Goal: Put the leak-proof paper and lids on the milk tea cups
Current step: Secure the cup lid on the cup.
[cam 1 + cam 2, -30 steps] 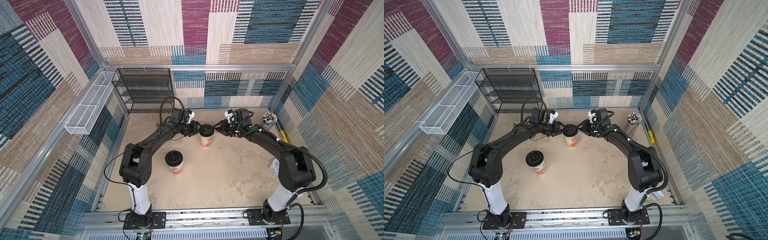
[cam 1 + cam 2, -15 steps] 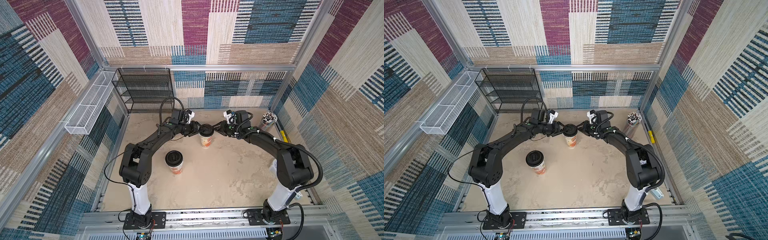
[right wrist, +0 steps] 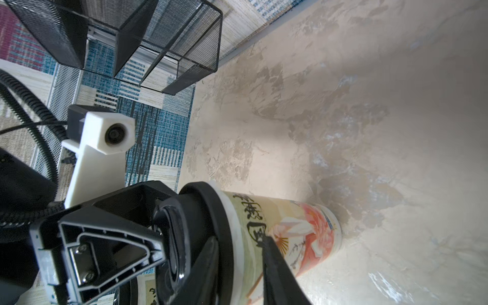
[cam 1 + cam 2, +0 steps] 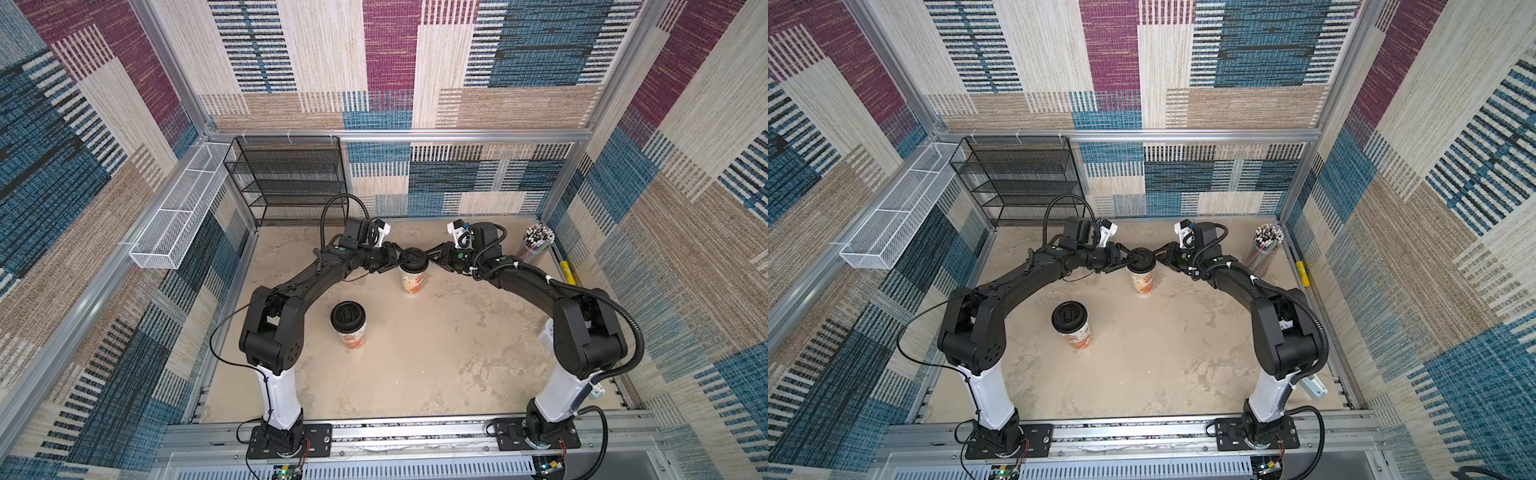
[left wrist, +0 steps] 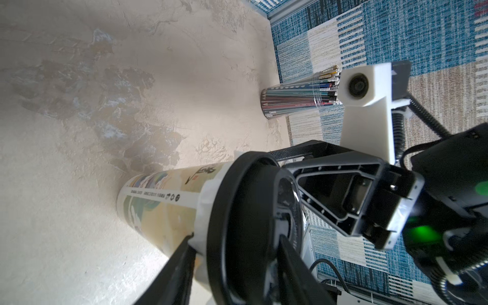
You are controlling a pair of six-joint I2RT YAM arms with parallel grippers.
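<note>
Two milk tea cups stand on the table, and each wears a black domed lid. In both top views my grippers meet at the far cup (image 4: 411, 279) (image 4: 1143, 280), the left gripper (image 4: 395, 262) and the right gripper (image 4: 432, 262) on opposite sides of its lid (image 4: 412, 259). In the left wrist view my left gripper (image 5: 235, 237) clamps that lid (image 5: 237, 200), with the leak-proof paper (image 5: 207, 203) crumpled out from under its rim. In the right wrist view my right gripper (image 3: 237, 239) straddles the rim, one finger on the lid (image 3: 208, 211), the other against the cup wall (image 3: 295, 227). The near cup (image 4: 352, 334) stands free.
A clear holder of pencils stands at the back right, with a yellow item (image 4: 567, 272) beside it. A black mesh shelf (image 4: 291, 178) (image 3: 118, 34) fills the back left corner. A white wire basket (image 4: 178, 216) hangs on the left wall.
The right arm has shifted slightly at the far cup's lid. The left gripper and both cups stay where they were.
</note>
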